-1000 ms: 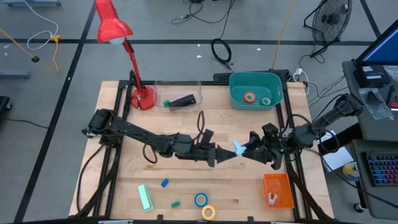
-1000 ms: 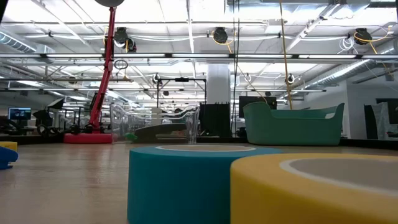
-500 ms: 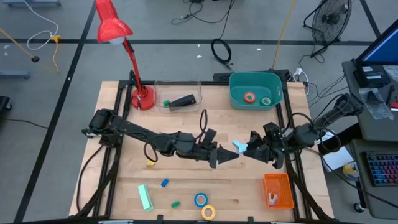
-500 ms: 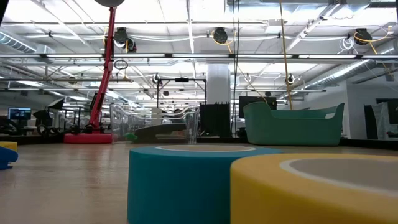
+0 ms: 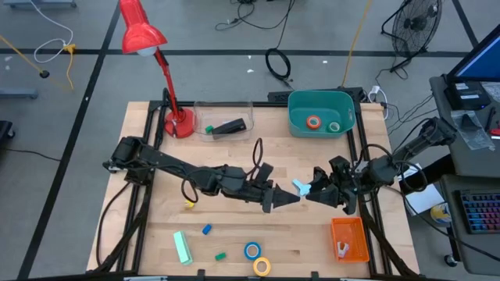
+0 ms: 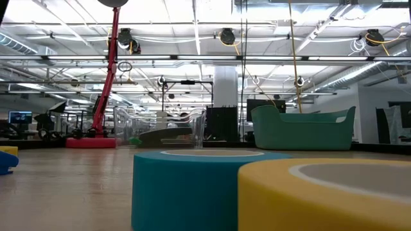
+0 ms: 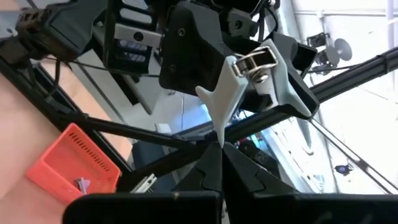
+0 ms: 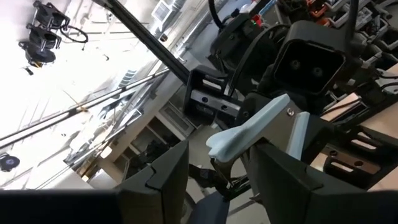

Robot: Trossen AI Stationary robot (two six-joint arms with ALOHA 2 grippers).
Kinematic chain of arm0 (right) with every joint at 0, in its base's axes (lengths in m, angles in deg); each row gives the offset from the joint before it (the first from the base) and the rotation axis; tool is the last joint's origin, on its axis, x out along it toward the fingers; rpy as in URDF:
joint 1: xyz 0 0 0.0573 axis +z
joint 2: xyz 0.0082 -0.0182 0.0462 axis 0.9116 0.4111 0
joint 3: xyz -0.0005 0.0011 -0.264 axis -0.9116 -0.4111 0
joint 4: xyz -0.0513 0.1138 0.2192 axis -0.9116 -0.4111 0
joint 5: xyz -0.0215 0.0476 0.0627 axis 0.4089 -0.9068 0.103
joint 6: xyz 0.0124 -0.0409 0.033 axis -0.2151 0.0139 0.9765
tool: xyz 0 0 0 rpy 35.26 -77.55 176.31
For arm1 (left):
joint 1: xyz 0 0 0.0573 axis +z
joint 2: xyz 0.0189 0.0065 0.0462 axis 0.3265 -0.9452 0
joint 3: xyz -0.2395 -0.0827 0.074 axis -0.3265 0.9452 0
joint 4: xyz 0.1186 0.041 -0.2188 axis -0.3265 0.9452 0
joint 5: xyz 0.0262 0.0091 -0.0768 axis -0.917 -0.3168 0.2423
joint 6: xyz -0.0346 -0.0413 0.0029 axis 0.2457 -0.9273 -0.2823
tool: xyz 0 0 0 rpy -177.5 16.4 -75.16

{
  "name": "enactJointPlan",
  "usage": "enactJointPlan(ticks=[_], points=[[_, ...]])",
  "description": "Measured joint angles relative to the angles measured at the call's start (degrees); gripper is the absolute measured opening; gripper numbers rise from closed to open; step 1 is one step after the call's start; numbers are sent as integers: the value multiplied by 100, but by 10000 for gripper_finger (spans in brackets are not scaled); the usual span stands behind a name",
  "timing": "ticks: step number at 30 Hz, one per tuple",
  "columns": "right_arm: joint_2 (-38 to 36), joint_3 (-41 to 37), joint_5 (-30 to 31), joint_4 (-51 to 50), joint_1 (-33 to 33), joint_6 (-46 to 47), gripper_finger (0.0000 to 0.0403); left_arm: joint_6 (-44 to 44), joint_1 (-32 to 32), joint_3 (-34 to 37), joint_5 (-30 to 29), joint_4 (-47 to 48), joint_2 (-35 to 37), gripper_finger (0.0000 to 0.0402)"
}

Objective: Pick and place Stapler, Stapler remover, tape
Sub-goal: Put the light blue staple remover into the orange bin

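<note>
On the tabletop (image 5: pixel 234 160), a red lamp (image 5: pixel 144 35) stands at about 11 o'clock, with a clear tray (image 5: pixel 223 121) beside it holding a dark stapler (image 5: pixel 230 126). The left arm reaches from 9 o'clock to the centre, where the left gripper (image 5: pixel 293 197) has its fingers pressed together, pinching the tip of a pale-blue staple remover (image 5: pixel 300 186), which the right gripper (image 5: pixel 308 190) also holds between its fingers above the tabletop, just right of centre. Along the 6 o'clock edge lie a green block (image 5: pixel 182 247), small blue and green pieces, then the blue tape (image 5: pixel 251 250) touching the yellow tape (image 5: pixel 261 266). At 1 o'clock a teal bin (image 5: pixel 321 113) holds the orange tape (image 5: pixel 313 122) and the green tape (image 5: pixel 334 126). An orange basket (image 5: pixel 348 239) sits at 5 o'clock.
</note>
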State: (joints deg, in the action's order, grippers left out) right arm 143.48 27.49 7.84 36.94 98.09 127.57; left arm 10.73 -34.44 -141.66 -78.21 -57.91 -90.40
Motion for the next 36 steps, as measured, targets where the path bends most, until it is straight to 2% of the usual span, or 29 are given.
enactJointPlan(ticks=[11,18,26,30,36], points=[[0,-2,-680,-193,-11,500,163,-242,-31,-7,606,118,0,0],[0,-2,-1008,-334,-11,917,162,-302,-106,-8,843,553,91,0],[-2,-2,-1135,-327,-11,1203,160,111,-199,-7,634,1873,792,0],[-2,-2,-1125,-325,-13,1203,158,209,-203,-11,490,2212,1015,0],[-2,-2,-991,-326,-13,1237,158,143,-204,-11,586,2169,906,0]])
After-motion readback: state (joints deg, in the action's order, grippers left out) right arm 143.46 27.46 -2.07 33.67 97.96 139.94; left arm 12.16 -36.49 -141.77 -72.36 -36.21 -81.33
